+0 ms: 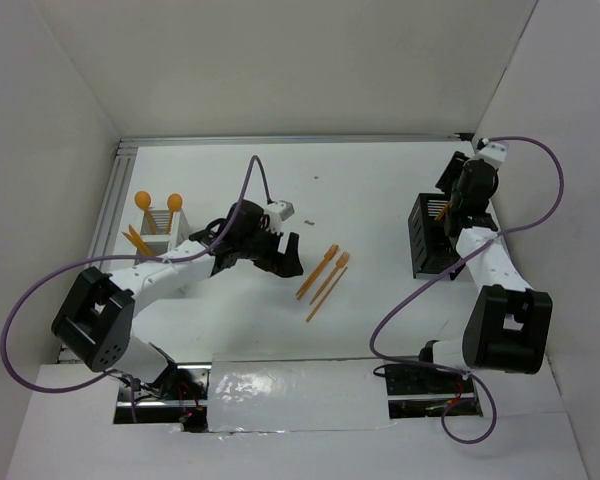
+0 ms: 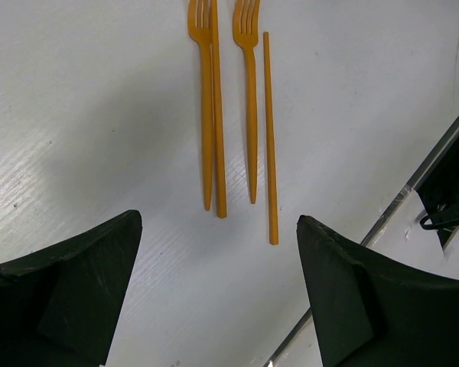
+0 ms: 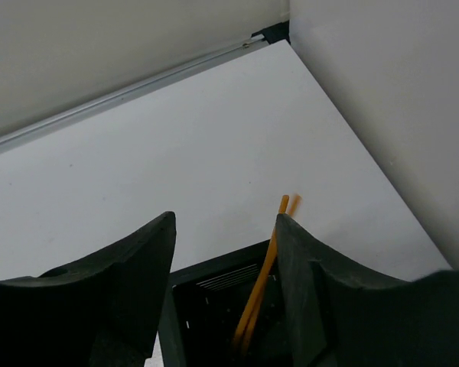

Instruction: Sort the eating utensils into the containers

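Two orange forks (image 2: 250, 115) and two plain orange chopsticks (image 2: 269, 138) lie side by side on the white table, just ahead of my open left gripper (image 2: 218, 220). From above, this bunch of utensils (image 1: 325, 275) lies right of the left gripper (image 1: 288, 258). The white caddy (image 1: 165, 238) at the left holds two round-bowled spoons (image 1: 143, 199) and other orange pieces. My right gripper (image 3: 226, 218) hangs over the black caddy (image 3: 206, 306). Its jaws stand apart, and thin orange pieces (image 3: 258, 290) standing in the caddy lean against the right finger (image 3: 306, 260).
White walls close in the table on the left, back and right. An aluminium rail (image 1: 110, 200) runs along the left and far edges. Purple cables (image 1: 540, 160) loop off both arms. A shiny sheet (image 1: 280, 385) covers the near edge between the arm bases.
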{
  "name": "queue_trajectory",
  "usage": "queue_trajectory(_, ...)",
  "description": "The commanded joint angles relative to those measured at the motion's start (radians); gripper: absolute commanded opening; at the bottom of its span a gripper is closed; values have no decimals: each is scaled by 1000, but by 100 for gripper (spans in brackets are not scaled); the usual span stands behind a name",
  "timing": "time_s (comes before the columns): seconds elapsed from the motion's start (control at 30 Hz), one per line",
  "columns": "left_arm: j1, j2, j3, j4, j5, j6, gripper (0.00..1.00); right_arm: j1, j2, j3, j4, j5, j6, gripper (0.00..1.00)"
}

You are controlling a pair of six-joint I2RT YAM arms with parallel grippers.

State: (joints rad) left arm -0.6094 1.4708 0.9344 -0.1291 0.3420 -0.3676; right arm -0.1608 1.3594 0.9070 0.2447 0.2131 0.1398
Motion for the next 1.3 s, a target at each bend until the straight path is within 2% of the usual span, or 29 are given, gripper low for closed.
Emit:
queue_trajectory(0.0,-9,19,47,-3,-17,30,95,-3,-17,52,-19,-27,7,64)
queue_trajectory(0.03,-12,38,67,-16,-21,42,94,-3,-34,61,-37,-37,9,75)
queue_trajectory(0.13,-47,89,124,-93,-92,73,90,0,-106,82,-103,-76,44,90)
queue_trajectory(0.27,-95,176,201,-176,-187,142,85,3,-201,82,-188,-171,69,99)
queue_trajectory(0.37,-115,243,250,-214,-228,166,82,20,-273,53,-232,-214,78,100)
queue_trajectory(0.5,-148,290,282,-270,-270,176,74,24,-354,20,-262,-205,102,100)
queue_trajectory(0.57,-187,316,291,-274,-287,186,74,24,-388,-2,-283,-196,110,100)
queue_trajectory(0.7,-219,373,336,-276,-320,196,72,24,-411,-2,-308,-207,116,100)
queue_trajectory(1.03,-222,450,363,-245,-325,202,63,24,-444,-11,-317,-198,121,100)
queue_trajectory(1.1,-224,471,376,-248,-337,200,58,24,-441,-11,-317,-198,118,100)
queue_trajectory(1.2,-228,480,380,-250,-334,203,45,24,-442,-11,-317,-198,119,100)
queue_trajectory(1.23,-228,477,376,-247,-331,200,39,23,-441,-11,-317,-198,119,100)
queue_trajectory(1.27,-231,471,370,-239,-318,197,30,26,-444,-20,-317,-189,119,100)
